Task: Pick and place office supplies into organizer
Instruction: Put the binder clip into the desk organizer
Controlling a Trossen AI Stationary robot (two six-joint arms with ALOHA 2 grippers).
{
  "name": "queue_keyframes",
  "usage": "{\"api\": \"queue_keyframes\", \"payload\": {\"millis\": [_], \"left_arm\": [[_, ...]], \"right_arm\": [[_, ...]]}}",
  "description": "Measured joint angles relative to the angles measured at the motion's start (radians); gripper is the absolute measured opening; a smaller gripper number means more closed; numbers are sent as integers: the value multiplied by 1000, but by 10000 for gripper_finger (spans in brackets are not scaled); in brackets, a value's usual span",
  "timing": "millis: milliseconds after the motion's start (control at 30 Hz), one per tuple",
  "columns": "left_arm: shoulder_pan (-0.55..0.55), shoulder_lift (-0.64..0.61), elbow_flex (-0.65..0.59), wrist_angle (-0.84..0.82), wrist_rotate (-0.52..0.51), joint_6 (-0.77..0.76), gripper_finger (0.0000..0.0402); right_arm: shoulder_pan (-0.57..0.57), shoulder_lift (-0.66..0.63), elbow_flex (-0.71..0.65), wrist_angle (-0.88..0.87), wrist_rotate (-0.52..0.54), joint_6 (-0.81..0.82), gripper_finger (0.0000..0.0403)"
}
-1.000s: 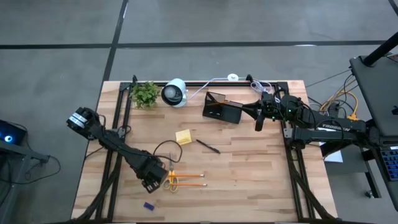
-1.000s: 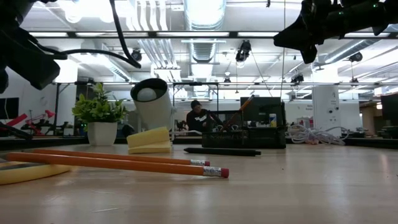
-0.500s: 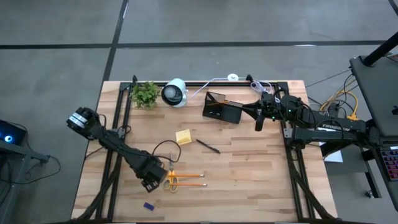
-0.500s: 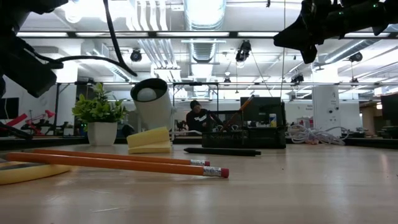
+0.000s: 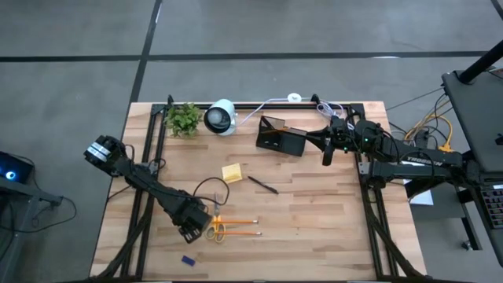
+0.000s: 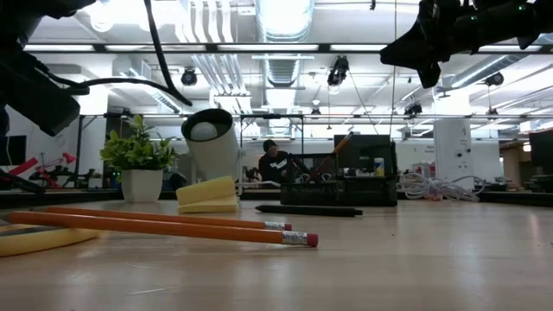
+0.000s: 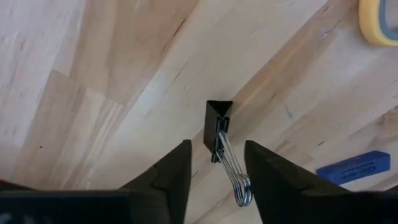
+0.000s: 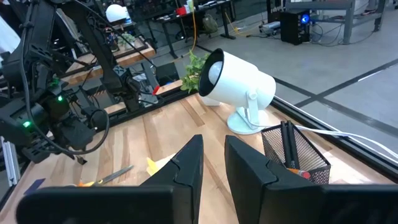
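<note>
While the left claw [image 7: 214,171] hangs open over the desk [image 7: 112,74], a small black binder clip [image 7: 217,127] lies between its fingers. It looks light, hard and slippery; the black body seems best to pinch.

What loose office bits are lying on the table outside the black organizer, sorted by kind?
Pencils: 2
Scissors: 1
Sticky-note pad: 1
Pen: 1
Binder clip: 1
Blue piece: 1
Total: 7
</note>
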Motion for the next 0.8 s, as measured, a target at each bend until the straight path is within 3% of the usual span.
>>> {"api": "queue_keyframes", "payload": {"millis": [300,800], "left_arm": [[0,0,0,11,0,2,8],[0,-16,16,14,0,2,1]], "right_arm": [[0,0,0,0,0,0,57],[0,0,0,0,0,0,57]]}}
